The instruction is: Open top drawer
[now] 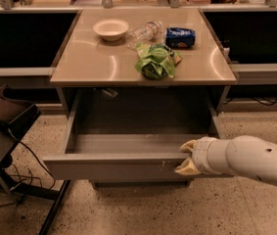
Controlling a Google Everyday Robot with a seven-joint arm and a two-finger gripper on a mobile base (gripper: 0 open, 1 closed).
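Grey metal top drawer (123, 168) out, front lip at gripper (187, 156).
Grip state unreadable; risks slipping off the handle-less lip under further pull.

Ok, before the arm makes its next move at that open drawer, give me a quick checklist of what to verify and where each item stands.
1. Top drawer pulled out: ok, it stands well out from under the tabletop.
2. Tool at the drawer: ok, it sits at the right end of the drawer's front.
3. Tool actually gripping the front: cannot tell.
4. Drawer front level: ok, its top edge runs straight across.
5. Things on top safe from the motion: ok, the green bag and the bowl rest on the tabletop, back from its front edge.
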